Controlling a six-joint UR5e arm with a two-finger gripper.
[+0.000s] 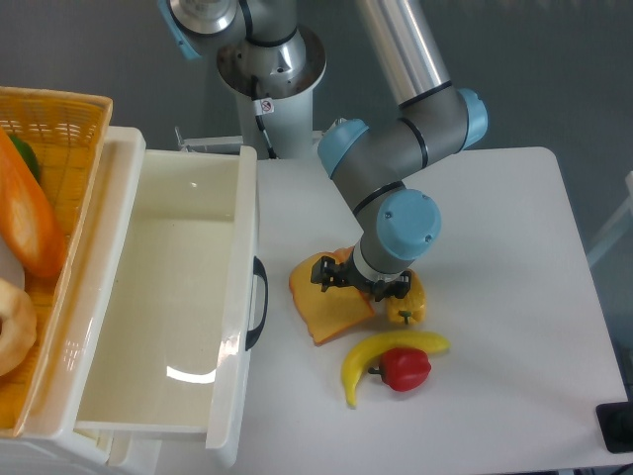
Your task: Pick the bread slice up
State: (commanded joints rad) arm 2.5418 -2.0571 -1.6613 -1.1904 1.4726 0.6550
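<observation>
The bread slice (326, 305) lies flat on the white table, yellow-orange with a darker crust edge, just right of the drawer handle. My gripper (356, 284) hangs low over the slice's upper right part, its dark fingers spread across that corner. The wrist hides the fingertips, so whether the fingers touch the slice cannot be told. Nothing appears lifted; the slice rests on the table.
A small yellow pepper (407, 305) sits right beside the gripper. A banana (371, 356) and a red pepper (404, 368) lie just in front of the slice. An open white drawer (168, 297) stands at left, with a wicker basket (54, 129) holding an orange carrot (30, 223).
</observation>
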